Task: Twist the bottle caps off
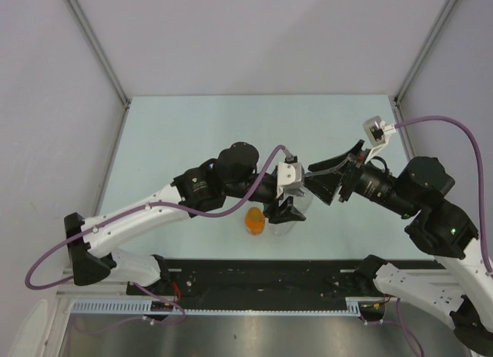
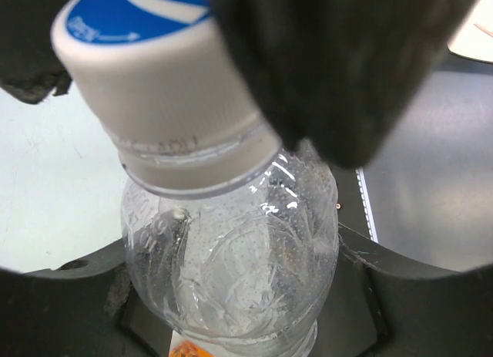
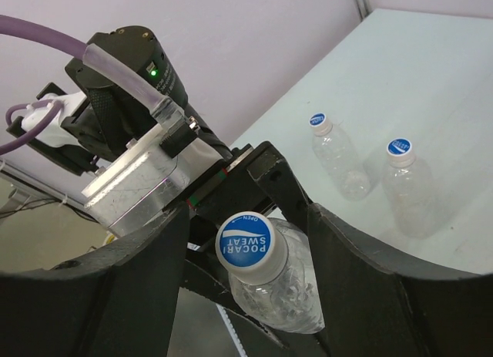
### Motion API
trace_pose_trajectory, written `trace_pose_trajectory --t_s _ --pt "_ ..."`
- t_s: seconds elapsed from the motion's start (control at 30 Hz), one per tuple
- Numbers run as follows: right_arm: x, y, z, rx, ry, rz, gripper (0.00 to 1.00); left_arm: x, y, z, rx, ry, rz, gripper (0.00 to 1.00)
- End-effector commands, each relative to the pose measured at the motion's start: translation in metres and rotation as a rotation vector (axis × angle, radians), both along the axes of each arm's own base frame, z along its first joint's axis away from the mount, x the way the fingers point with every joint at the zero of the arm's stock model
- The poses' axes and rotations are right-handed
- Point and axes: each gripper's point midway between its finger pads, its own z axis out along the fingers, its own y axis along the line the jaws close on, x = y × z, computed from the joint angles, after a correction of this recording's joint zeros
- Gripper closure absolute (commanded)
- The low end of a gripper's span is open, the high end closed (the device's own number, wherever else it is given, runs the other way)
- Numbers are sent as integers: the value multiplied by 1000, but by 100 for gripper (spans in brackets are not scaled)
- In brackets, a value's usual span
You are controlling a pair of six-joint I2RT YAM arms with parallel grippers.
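My left gripper (image 2: 239, 299) is shut on the body of a clear bottle (image 2: 231, 264) and holds it tilted above the table. Its white cap with a blue top (image 3: 246, 245) points at my right gripper (image 3: 246, 227). That gripper is open, one finger on each side of the cap with a gap on both sides. From above, the two grippers meet at mid-table, the left (image 1: 289, 207) and the right (image 1: 323, 186). An orange bottle (image 1: 255, 220) stands just below the left gripper. Two more clear bottles (image 3: 339, 160) (image 3: 408, 189) with blue caps stand farther out on the table.
The pale green table (image 1: 192, 141) is walled at the back and both sides. A black strip and a metal rail (image 1: 254, 274) run along its near edge by the arm bases. The right arm's purple cable (image 1: 454, 126) loops over the right side.
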Motion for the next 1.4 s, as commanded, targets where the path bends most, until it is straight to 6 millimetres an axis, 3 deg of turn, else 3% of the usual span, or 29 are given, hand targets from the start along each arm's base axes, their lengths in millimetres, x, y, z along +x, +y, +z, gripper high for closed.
trace_pose_trajectory --t_s 0.0,0.27,0.37,0.77,1.37 --pt "-9 -1 6 -7 -38 38 36 0 -3 23 -62 -5 -9 100" --pt "-3 0 -11 -68 -15 24 43 0 -2 25 -70 -1 -10 100" --pt "-1 0 -13 -74 -8 14 51 0 -2 25 -68 1 -8 100" --pt "0 -8 -9 -49 -4 -35 99 4 7 34 -142 -7 60 87" --pt "-2 -21 0 21 -16 -86 100 6 14 42 -214 -8 99 66"
